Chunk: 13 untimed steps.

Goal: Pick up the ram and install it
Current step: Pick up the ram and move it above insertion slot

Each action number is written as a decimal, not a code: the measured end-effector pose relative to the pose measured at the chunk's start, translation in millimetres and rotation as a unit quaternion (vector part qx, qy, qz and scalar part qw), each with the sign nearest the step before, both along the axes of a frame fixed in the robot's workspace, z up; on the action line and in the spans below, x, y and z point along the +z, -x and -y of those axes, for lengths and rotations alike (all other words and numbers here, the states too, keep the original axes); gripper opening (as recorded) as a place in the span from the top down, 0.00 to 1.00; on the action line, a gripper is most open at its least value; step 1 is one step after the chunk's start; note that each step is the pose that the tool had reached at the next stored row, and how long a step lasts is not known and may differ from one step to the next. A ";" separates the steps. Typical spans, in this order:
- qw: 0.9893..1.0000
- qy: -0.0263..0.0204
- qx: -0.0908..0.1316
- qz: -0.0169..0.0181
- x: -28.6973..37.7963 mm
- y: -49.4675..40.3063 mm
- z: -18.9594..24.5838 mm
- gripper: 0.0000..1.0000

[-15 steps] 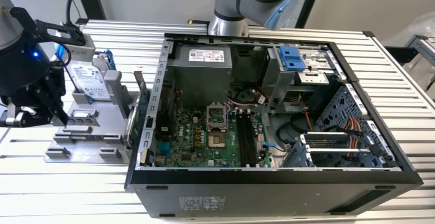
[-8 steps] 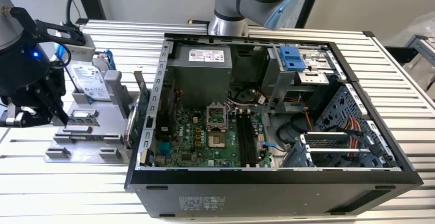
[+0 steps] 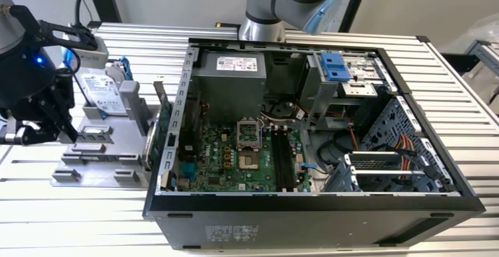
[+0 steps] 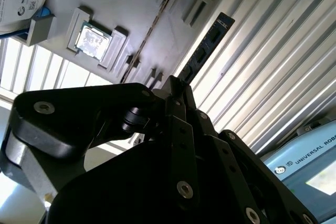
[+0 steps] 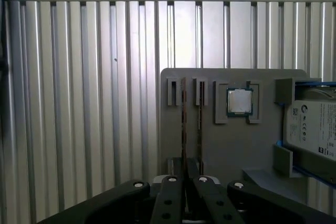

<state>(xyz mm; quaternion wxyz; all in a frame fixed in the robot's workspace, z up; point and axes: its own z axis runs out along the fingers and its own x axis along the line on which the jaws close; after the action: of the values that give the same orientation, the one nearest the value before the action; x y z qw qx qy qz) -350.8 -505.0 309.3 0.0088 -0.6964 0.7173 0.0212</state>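
Observation:
My black gripper (image 4: 176, 90) is shut on one end of the ram (image 4: 207, 45), a long narrow stick with dark chips that juts out from the fingertips over the ribbed table. In the first wrist view the ram (image 5: 184, 124) appears edge-on as a thin line running up from the gripper (image 5: 185, 179) over the grey fixture tray (image 5: 236, 145). In the exterior view the gripper (image 3: 47, 131) hangs at the far left, beside the tray (image 3: 93, 163). The motherboard's black slots (image 3: 284, 163) lie inside the open computer case (image 3: 312, 201), well away on the exterior view's right.
The tray holds a square silver processor chip (image 5: 239, 102), a hard drive (image 5: 315, 127) and a second thin stick (image 5: 200, 114) standing edge-on. A green expansion card (image 3: 161, 134) stands upright by the case's left wall. The arm's base (image 3: 269, 11) rises behind the case.

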 end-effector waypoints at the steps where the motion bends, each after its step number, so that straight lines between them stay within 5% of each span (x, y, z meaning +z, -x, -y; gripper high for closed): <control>1: 1.000 0.000 0.000 0.000 1.2 0.0 0.0 1.00; 13: 1.000 0.000 0.000 0.000 15.3 0.0 0.0 1.00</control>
<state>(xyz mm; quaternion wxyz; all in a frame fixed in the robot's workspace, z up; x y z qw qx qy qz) -350.8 -505.0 324.7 0.0090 -0.6964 0.7173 0.0212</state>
